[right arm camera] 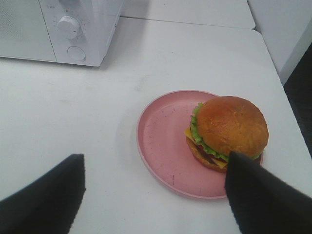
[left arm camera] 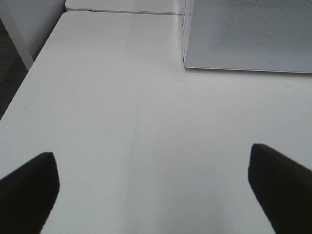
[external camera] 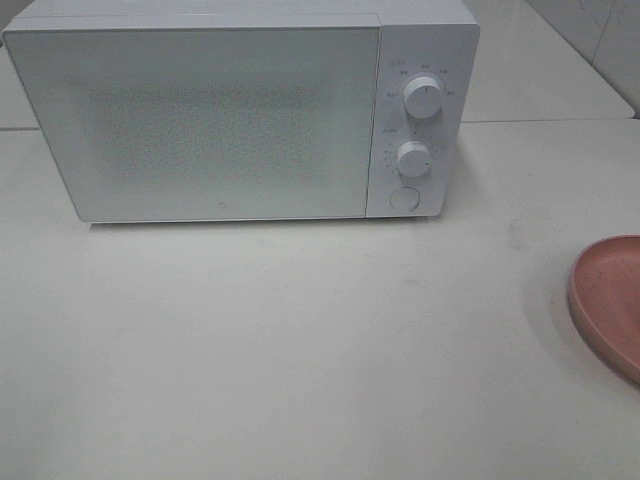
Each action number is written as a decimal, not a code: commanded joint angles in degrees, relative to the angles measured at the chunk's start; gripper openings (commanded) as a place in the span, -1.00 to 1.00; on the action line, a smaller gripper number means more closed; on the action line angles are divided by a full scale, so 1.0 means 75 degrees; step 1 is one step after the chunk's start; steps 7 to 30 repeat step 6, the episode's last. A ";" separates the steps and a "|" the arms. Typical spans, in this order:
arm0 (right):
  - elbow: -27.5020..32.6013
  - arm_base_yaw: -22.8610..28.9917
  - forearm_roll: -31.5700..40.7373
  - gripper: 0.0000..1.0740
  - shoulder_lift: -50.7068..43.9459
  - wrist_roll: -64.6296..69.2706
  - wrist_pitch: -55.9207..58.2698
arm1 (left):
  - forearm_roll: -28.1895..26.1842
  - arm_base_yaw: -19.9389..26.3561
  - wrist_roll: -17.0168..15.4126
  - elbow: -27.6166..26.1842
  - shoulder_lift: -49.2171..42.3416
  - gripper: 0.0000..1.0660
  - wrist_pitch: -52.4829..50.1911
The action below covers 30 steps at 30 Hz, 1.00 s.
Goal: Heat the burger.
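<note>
The burger (right arm camera: 228,130), with a glossy brown bun, green lettuce and yellow cheese, lies on the round pink plate (right arm camera: 163,141) in the right wrist view. My right gripper (right arm camera: 156,195) hovers open above the table just short of the plate, one finger overlapping the burger's near edge in the picture. In the exterior view only the plate's rim (external camera: 605,300) shows at the right edge; the burger is out of that view. The white microwave (external camera: 240,115) stands at the back with its door shut. My left gripper (left arm camera: 156,187) is open over bare table in front of the microwave's left corner (left arm camera: 243,36).
The microwave has two knobs (external camera: 424,100) and a round button (external camera: 404,197) on its right panel. The white table's left edge (left arm camera: 19,107) and right edge (right arm camera: 287,102) drop off to dark floor. A seam between tabletops runs behind the microwave.
</note>
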 commanded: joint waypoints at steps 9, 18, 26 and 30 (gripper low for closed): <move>0.0023 -0.0008 -0.0015 0.40 -0.0206 -0.0031 -0.0099 | -0.0061 0.0008 -0.0053 0.0000 -0.0191 0.84 -0.0099; 0.0023 -0.0008 -0.0015 0.40 -0.0206 -0.0031 -0.0099 | -0.0061 0.0008 -0.0053 0.0000 -0.0191 0.84 -0.0099; 0.0023 -0.0008 -0.0015 0.40 -0.0206 -0.0031 -0.0099 | -0.0061 0.0008 -0.0053 0.0000 -0.0191 0.84 -0.0099; 0.0023 -0.0008 -0.0015 0.40 -0.0206 -0.0031 -0.0099 | -0.0061 0.0008 -0.0053 0.0000 -0.0191 0.84 -0.0099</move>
